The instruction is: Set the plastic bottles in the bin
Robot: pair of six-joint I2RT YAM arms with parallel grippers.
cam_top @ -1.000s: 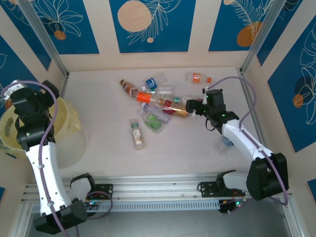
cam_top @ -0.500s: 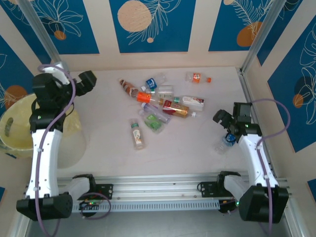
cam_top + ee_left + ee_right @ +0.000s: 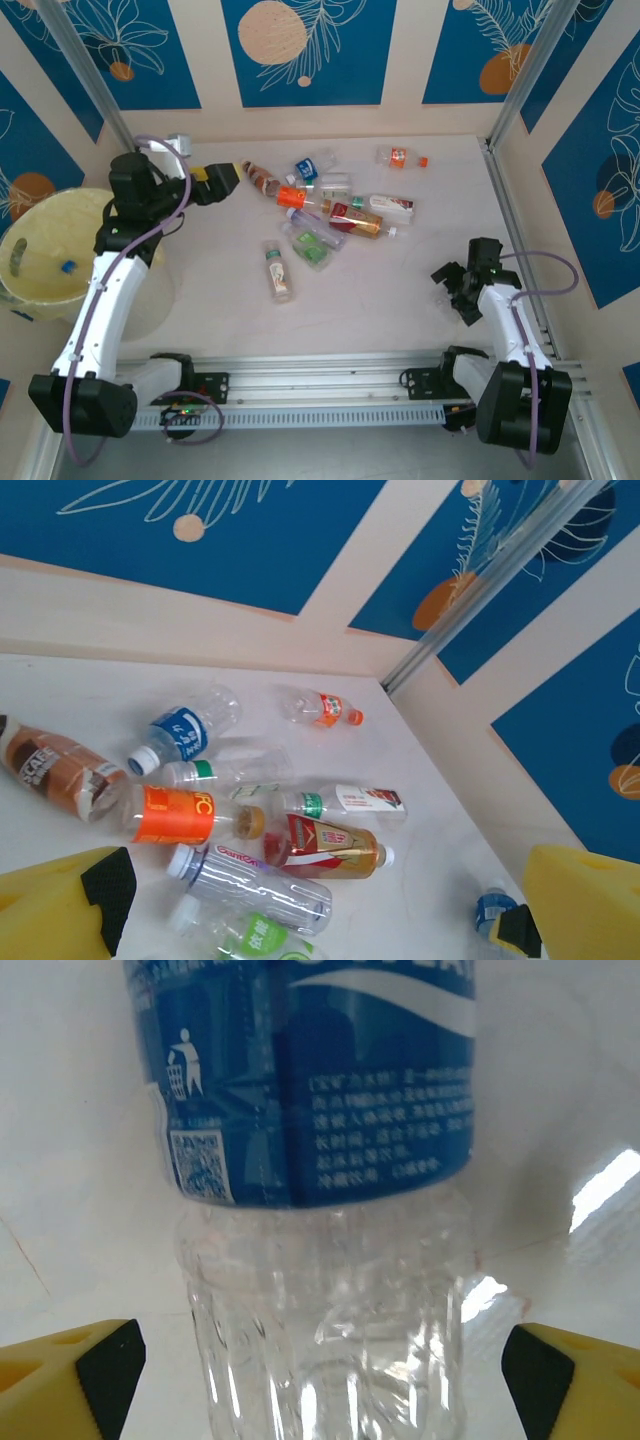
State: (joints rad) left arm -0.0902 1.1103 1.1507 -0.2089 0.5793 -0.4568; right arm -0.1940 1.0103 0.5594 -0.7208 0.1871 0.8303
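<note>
Now the left tool [image 3: 222, 180], open and empty, has swung from the bin [image 3: 25, 245] to the plastic bottles [image 3: 320, 215], while the right tool [image 3: 320, 1370] has dropped wide open astride a blue-labelled bottle [image 3: 320, 1080], likely its next grab.

Seen from above, the bin [image 3: 150, 290] stands at 9 o'clock, off the left edge of the table [image 3: 400, 300]. The main heap of plastic bottles [image 3: 330, 212] lies toward 12 o'clock, well apart from the bin. A lone bottle [image 3: 398, 157] lies at the heap's 1 o'clock, near the back wall, and a stray bottle [image 3: 277, 270] lies at its 7 o'clock. The left gripper [image 3: 225, 180] sits at the heap's 10 o'clock, just beside its leftmost bottle [image 3: 262, 178]. At the table's 4 o'clock the right gripper [image 3: 452, 290] is over a further bottle [image 3: 320, 1160], which lies between its fingers.
</note>
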